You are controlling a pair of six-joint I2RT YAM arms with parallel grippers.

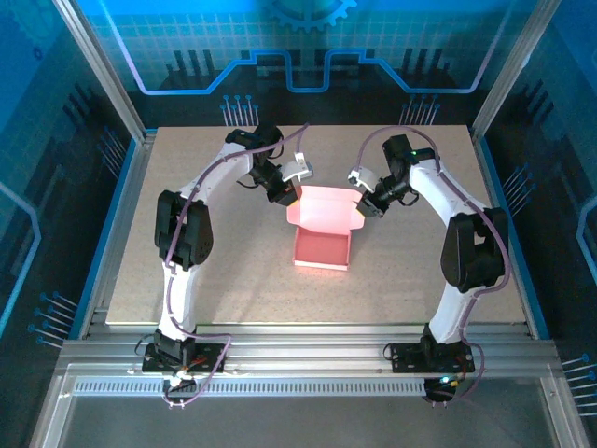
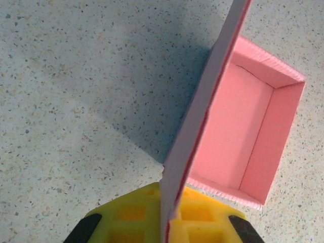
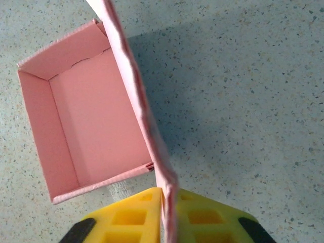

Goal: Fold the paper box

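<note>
While our left gripper (image 1: 286, 195) and right gripper (image 1: 364, 207) each clamp one side edge of its raised lid (image 1: 325, 205), we see the pink paper box (image 1: 322, 248), an open card tray, at mid-table, with bare speckled tabletop (image 1: 215, 275) all around.

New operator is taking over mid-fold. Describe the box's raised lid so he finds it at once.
In the middle of the speckled table sits the pink paper box. Its lid rises from the far edge, pinched at either end by the left gripper and right gripper. Unlike the box's low walls, it is the one tall raised panel.
</note>
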